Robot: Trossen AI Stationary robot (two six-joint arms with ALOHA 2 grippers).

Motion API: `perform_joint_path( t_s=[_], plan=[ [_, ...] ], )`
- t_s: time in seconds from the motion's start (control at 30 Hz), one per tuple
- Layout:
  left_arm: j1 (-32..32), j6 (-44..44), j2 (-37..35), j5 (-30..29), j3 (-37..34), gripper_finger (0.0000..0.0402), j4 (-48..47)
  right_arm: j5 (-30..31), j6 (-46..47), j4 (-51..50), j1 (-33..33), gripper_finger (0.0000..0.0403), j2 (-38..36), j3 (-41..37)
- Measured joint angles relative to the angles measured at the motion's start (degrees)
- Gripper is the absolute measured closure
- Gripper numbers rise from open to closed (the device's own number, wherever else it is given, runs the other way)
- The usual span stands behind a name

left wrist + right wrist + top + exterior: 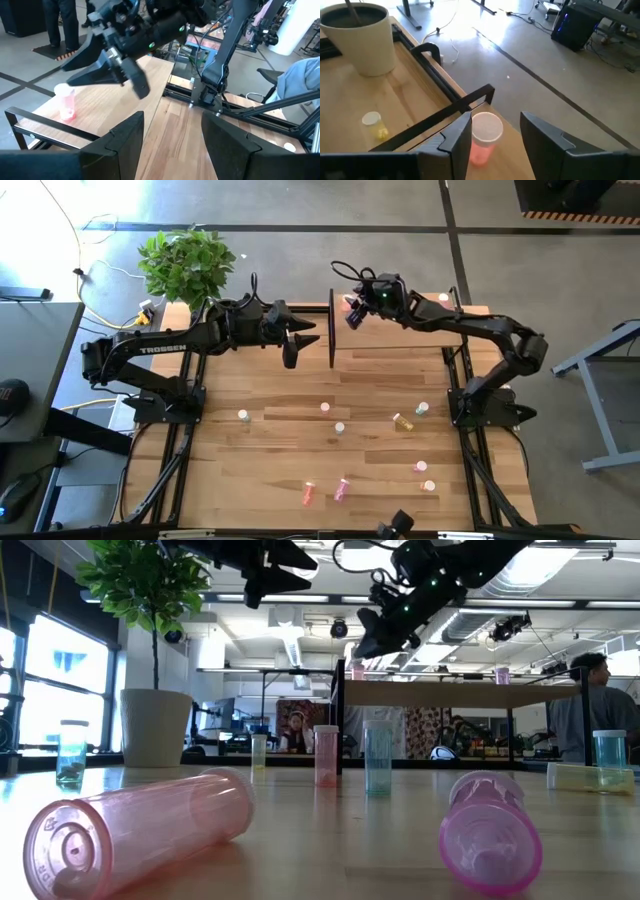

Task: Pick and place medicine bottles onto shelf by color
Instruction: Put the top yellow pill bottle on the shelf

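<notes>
Pink bottle (484,136) upright on shelf (100,107), near its corner, between your right jaws but apart from both; right gripper (492,142) parted wide, holding nothing. Yellow bottle (372,122) on counter (300,395) below, off to one side of right jaws, plant pot (357,37) beyond it. Your left gripper (170,135) hangs above counter beside shelf facing right gripper, jaws wide, empty. Other bottles scattered on counter, well apart from both jaws.
</notes>
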Motion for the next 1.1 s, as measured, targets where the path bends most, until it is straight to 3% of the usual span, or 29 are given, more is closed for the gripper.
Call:
perform_joint_path(
  t_s=[0.57,0.83,1.1],
  plan=[
    [0.0,2.8,0.0,0.0,0.0,0.0213,-0.2,-0.1,12.2,-23.0,8.4,0.0244,-14.2,0.0],
    [0.0,2.8,0.0,0.0,0.0,0.0213,-0.4,-0.1,17.8,-29.7,13.0,0.0244,-17.4,0.0],
    [0.0,5.2,0.0,-1.7,0.0,0.0213,-11.9,-0.6,21.5,-35.2,16.1,0.0244,-17.3,0.0]
  ],
)
